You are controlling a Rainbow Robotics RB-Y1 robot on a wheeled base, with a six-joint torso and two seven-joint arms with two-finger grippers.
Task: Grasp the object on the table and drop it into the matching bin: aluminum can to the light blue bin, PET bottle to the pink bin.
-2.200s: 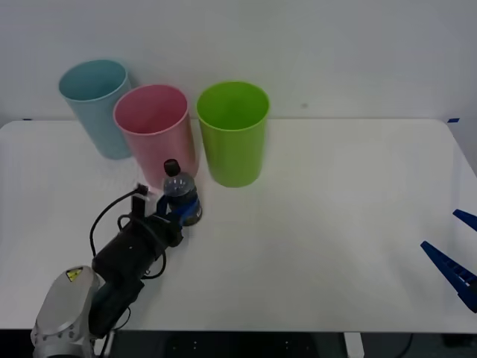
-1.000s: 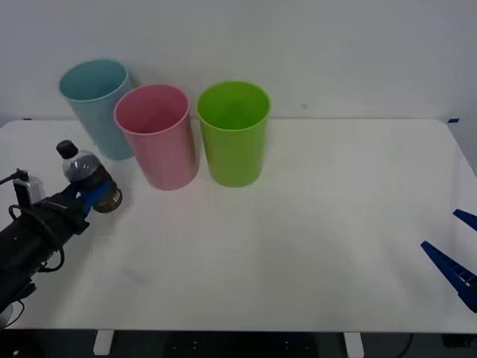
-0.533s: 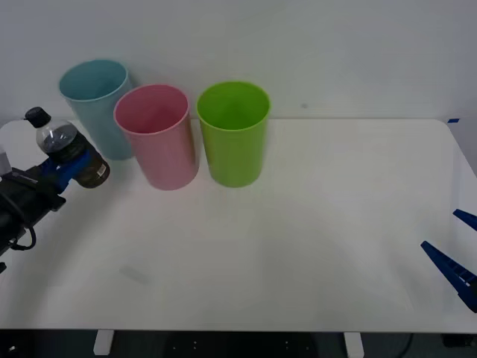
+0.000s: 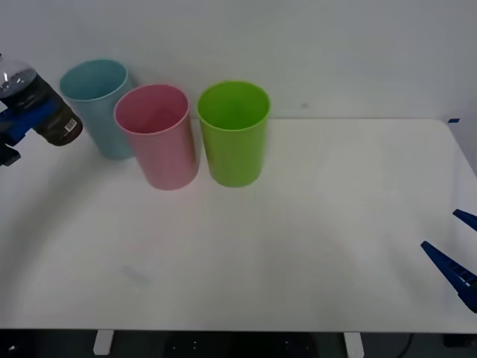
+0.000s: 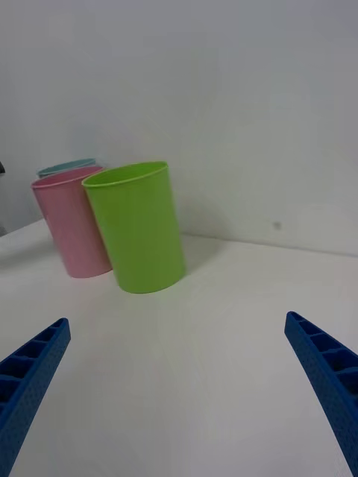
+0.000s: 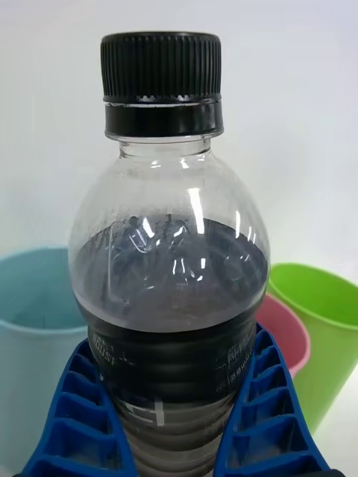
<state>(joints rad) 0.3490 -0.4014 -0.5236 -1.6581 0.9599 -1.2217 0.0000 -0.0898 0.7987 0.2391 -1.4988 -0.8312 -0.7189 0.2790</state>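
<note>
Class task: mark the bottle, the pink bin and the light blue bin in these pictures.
Bottle (image 6: 170, 298): left wrist view, on its dark label.
Pink bin (image 4: 165, 153): front view, on its outer wall.
Light blue bin (image 4: 104, 123): front view, on its outer wall.

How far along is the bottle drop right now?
Done: the left claw is shut on the bottle and has it off the table, at the front view's left edge beside the blue bin. In hand: carrying it. Left: move it over the pink bin and release. The right claw waits open at the table's right.
</note>
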